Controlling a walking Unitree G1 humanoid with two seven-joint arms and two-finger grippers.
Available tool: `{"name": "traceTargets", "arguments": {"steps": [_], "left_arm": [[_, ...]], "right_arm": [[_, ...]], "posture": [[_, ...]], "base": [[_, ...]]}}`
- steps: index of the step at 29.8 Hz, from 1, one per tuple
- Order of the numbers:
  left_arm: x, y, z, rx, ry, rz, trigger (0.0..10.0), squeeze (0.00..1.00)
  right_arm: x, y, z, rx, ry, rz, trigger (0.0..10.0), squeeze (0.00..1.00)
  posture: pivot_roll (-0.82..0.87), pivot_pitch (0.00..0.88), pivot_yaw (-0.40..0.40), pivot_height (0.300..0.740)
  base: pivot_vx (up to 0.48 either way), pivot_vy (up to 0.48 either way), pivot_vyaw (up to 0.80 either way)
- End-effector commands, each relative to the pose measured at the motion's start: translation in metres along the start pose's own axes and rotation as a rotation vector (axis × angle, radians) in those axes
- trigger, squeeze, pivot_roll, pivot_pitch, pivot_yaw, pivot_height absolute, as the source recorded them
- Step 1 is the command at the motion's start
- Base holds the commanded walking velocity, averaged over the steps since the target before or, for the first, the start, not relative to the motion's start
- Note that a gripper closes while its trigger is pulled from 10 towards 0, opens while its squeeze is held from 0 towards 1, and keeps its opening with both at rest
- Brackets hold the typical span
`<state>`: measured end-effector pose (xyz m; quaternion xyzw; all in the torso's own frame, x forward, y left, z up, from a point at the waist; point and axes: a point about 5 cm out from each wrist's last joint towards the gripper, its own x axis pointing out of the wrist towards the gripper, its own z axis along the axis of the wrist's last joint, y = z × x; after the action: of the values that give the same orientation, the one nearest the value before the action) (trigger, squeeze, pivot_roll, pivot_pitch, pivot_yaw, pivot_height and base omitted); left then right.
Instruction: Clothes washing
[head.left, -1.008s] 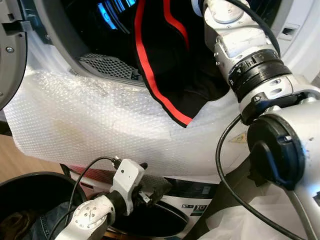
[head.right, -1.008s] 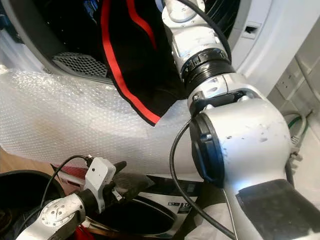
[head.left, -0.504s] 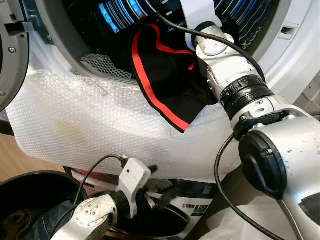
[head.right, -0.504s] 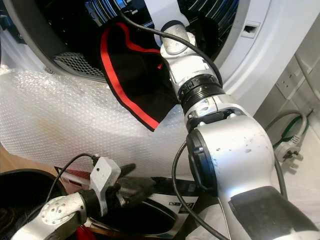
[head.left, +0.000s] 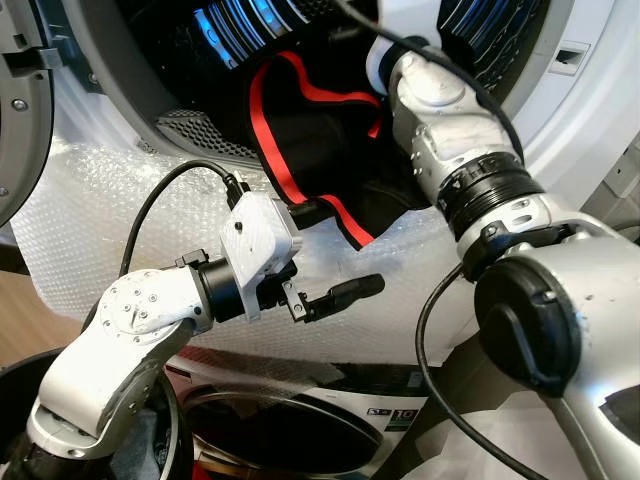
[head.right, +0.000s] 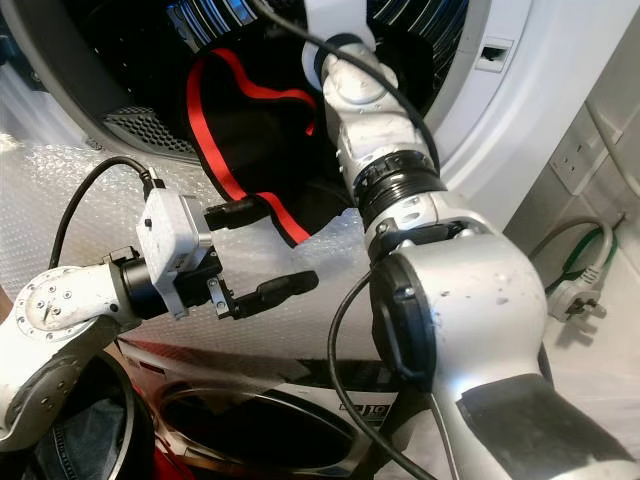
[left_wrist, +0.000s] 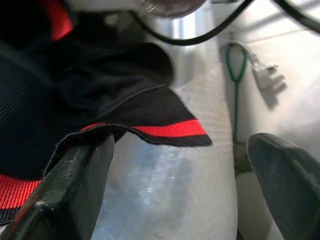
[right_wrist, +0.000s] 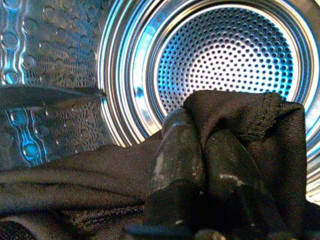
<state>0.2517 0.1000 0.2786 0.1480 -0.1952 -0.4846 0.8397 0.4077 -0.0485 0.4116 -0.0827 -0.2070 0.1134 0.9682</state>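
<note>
Moved: left gripper (head.left: 318, 254) has been raised to garment hem, fingers spread, grasping nothing.
Right gripper (right_wrist: 210, 165): being clenched on one black-red garment (head.left: 320, 150) inside drum (right_wrist: 235, 55).

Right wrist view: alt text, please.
The right hand grips a fold of black garment, fingers shut on it, inside the washer drum, whose perforated steel back wall glows blue behind. More of the dark cloth lies across the foreground.
</note>
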Motion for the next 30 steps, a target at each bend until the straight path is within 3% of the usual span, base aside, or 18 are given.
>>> {"name": "traceTargets", "arguments": {"steps": [1, 6, 7, 11, 12, 15, 21, 23, 30], "left_arm": [[0.004, 0.005, 0.014, 0.050, -0.067, 0.003, 10.0, 0.00], [0.010, 0.020, 0.020, 0.105, -0.114, 0.026, 10.0, 0.00], [0.013, 0.029, 0.021, 0.124, -0.120, 0.051, 10.0, 0.00], [0.018, 0.046, 0.014, 0.177, -0.072, 0.101, 10.0, 0.00], [0.022, 0.058, 0.008, 0.196, -0.015, 0.140, 10.0, 0.00], [0.025, 0.068, 0.003, 0.250, 0.041, 0.175, 10.0, 0.00], [0.037, 0.079, 0.012, 0.265, -0.049, 0.186, 10.0, 0.00], [0.042, 0.094, 0.017, 0.271, -0.093, 0.248, 10.0, 0.00], [0.050, 0.117, 0.026, 0.310, -0.134, 0.332, 10.0, 0.00]], "right_arm": [[0.002, -0.002, 0.016, 0.008, -0.054, -0.003, 10.0, 0.00], [0.001, -0.004, 0.015, 0.014, -0.058, 0.001, 10.0, 0.00], [0.001, -0.004, 0.014, 0.018, -0.058, 0.000, 10.0, 0.00], [0.001, -0.005, 0.011, 0.022, -0.049, -0.004, 10.0, 0.00], [0.001, -0.005, 0.009, 0.017, -0.045, -0.005, 10.0, 0.00], [0.000, -0.006, 0.009, 0.019, -0.047, -0.005, 10.0, 0.00], [0.000, -0.008, 0.010, 0.039, -0.064, 0.000, 10.0, 0.00], [0.000, -0.010, 0.014, 0.078, -0.081, 0.003, 10.0, 0.00], [0.000, -0.010, 0.018, 0.081, -0.103, 0.043, 10.0, 0.00]], "posture": [[0.17, 0.000, -0.074, 0.740], [0.16, 0.000, -0.072, 0.740], [0.14, 0.000, -0.070, 0.740], [0.14, 0.000, -0.071, 0.740], [0.14, 0.000, -0.071, 0.740], [0.12, 0.000, -0.060, 0.740], [0.10, 0.000, -0.050, 0.740], [0.10, 0.000, -0.044, 0.740], [0.06, 0.000, -0.027, 0.740]], "base": [[0.000, 0.000, 0.00], [0.000, 0.000, 0.00], [0.000, 0.000, 0.00], [0.000, 0.000, 0.00], [0.000, 0.000, 0.00], [0.000, 0.000, 0.00], [0.000, 0.000, 0.00], [0.000, 0.000, 0.00], [0.000, 0.000, 0.00]]}}
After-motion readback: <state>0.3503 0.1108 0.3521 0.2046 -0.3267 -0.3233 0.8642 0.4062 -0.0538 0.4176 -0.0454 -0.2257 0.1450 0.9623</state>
